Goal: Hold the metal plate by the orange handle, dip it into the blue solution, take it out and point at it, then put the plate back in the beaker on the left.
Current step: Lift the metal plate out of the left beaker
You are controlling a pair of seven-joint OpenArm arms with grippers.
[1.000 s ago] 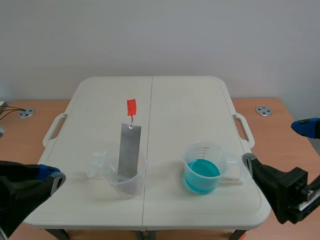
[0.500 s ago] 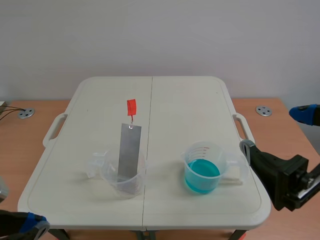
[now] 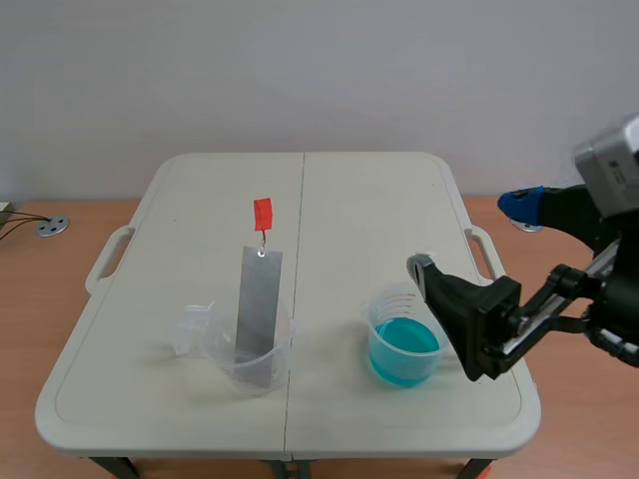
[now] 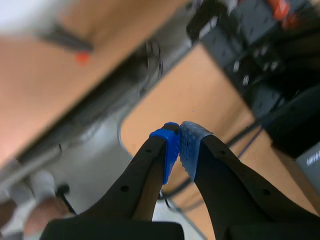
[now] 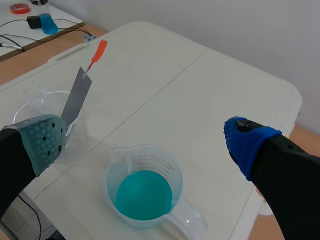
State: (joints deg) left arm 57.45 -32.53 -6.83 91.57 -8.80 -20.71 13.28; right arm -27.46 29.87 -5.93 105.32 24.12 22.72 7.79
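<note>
The metal plate leans in a clear beaker near the desk's front edge, left of the middle seam. Its lower end sits inside the beaker, and the orange handle sticks up above its top. A second beaker, holding blue liquid, sits near the same edge toward the right, well apart from the first. The right arm hangs over the desk's right edge. The right jaws are wide open and hold nothing, just beside the second beaker. The left jaws are closed, pads touching, with nothing between them, above a wooden surface.
</note>
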